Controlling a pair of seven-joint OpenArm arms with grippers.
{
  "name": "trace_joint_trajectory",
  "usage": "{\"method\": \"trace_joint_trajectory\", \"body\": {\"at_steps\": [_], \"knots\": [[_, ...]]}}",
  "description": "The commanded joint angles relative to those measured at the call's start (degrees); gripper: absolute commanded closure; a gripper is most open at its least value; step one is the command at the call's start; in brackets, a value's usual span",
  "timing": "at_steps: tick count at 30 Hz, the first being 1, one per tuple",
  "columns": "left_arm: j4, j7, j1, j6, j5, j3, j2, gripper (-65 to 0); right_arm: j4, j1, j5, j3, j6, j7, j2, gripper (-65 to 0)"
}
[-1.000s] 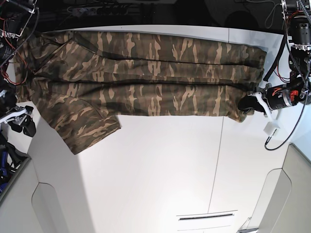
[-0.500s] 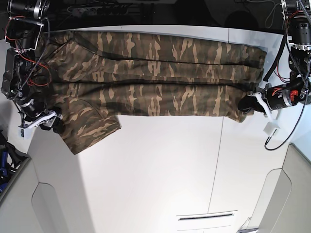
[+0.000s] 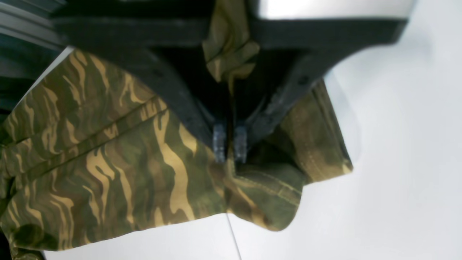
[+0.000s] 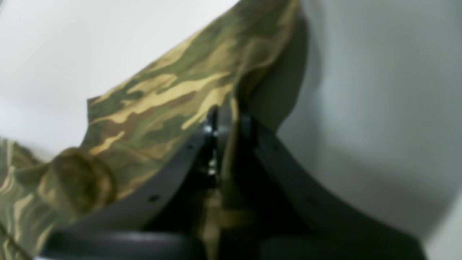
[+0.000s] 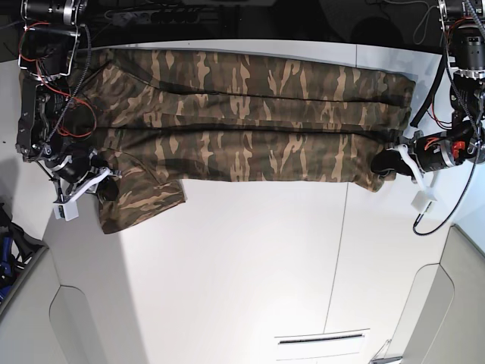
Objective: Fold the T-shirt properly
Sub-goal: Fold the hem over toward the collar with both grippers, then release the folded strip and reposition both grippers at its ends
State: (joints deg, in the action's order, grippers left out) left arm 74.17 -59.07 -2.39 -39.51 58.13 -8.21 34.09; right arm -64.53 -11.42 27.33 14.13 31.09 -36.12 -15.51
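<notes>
The left fingers (image 3: 229, 144) are pinched tight on the hem corner of the T-shirt (image 5: 250, 121); the right fingers (image 4: 227, 124) are closed on the sleeve edge; the shirt lies stretched along the white tabletop (image 5: 258, 265); next, I think, both arms must lift together and fold it across.

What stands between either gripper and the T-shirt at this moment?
Nothing visible. The left gripper is shut on the camouflage T-shirt at a hem corner, the right gripper on a sleeve edge, with only bare white table alongside.
</notes>
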Motion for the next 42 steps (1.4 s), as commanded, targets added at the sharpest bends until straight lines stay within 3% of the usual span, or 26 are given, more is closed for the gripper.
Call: {"method": "trace_joint_trajectory", "body": {"at_steps": [1,7,14,21,28,33,35,36,39,40,42], "knots": [[0.87,1.20,-0.94,-0.49,1.22,-0.44,0.98,0.0,-2.62,-1.27,2.80,0.15,0.46,-1.05,-0.70,0.0],[2.14,0.00,-0.72,-0.49,1.75,-0.48,1.03,0.0,-16.46,1.20,11.17,1.86,0.50,-16.87,-1.36,0.0],[9.09,-0.76,2.67,-0.49,2.51,-1.29,2.45,0.0,-35.01,12.48,18.62,10.91,0.70,-22.69,-1.97,0.0],[16.63,-0.79,8.68,-0.49,2.49,-7.89,2.43,0.0,-43.65,24.72,24.76,19.74,2.38,-23.74,-1.92,0.0],[17.57,-0.85,11.93,-0.49,2.43,-8.74,2.40,0.0,-43.82,31.87,25.14,22.86,2.38,-23.30,-1.18,0.0],[17.55,-0.79,12.96,-0.49,2.38,-8.74,1.57,0.0,-43.28,34.49,22.14,22.86,2.34,-23.23,2.03,0.0],[17.55,-0.81,12.94,-0.49,2.23,-8.74,1.01,-6.5,-42.86,34.95,20.81,22.86,2.36,-22.03,3.10,0.0],[17.55,-0.79,12.92,-0.49,2.25,-8.74,0.83,-11.1,-42.75,34.97,19.52,22.86,2.36,-21.18,3.52,-3.1],[17.55,-0.76,12.92,-0.49,2.34,-8.74,0.83,-21.6,-42.73,34.93,17.31,22.88,2.34,-20.24,3.78,-28.9],[17.57,-0.76,12.90,-0.49,2.47,-8.79,0.85,-22.5,-42.77,34.93,16.98,22.97,2.29,-20.24,3.74,-32.9],[17.59,-0.76,12.90,-0.49,3.30,-9.73,0.83,-22.5,-42.99,34.93,17.00,23.56,2.14,-20.26,3.78,-33.4]]}}
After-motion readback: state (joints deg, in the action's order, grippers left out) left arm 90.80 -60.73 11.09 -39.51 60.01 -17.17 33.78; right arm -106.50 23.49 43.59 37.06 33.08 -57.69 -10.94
